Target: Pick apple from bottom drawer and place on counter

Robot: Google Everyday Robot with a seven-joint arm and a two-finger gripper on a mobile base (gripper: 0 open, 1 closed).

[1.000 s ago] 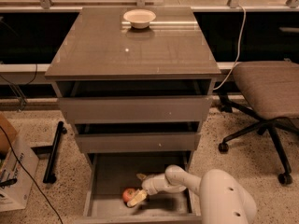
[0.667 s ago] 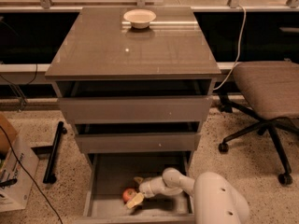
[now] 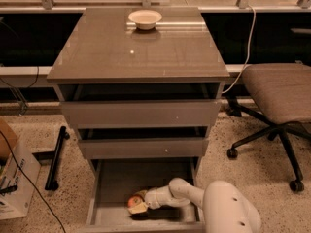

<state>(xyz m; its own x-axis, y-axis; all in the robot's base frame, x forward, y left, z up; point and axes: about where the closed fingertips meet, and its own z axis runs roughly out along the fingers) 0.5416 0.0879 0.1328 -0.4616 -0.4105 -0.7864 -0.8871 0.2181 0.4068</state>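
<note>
The bottom drawer [image 3: 114, 178] of the grey-brown cabinet is pulled open. The small red-orange apple [image 3: 134, 200] lies on its floor toward the front. My white arm reaches down into the drawer from the lower right. My gripper [image 3: 138, 203] is right at the apple, with its fingers [image 3: 140, 208] on either side of it. The apple is partly hidden by them. The counter [image 3: 136, 52] is the glossy top slab, far above the gripper.
A cream bowl [image 3: 145, 18] stands at the back of the counter. The two upper drawers are slightly open. An office chair [image 3: 279, 101] stands to the right. A cardboard box [image 3: 14, 174] and a black bar [image 3: 56, 157] lie on the floor to the left.
My arm has reached further left and deeper into the drawer, and the gripper has moved in around the apple. The apple has stayed in place.
</note>
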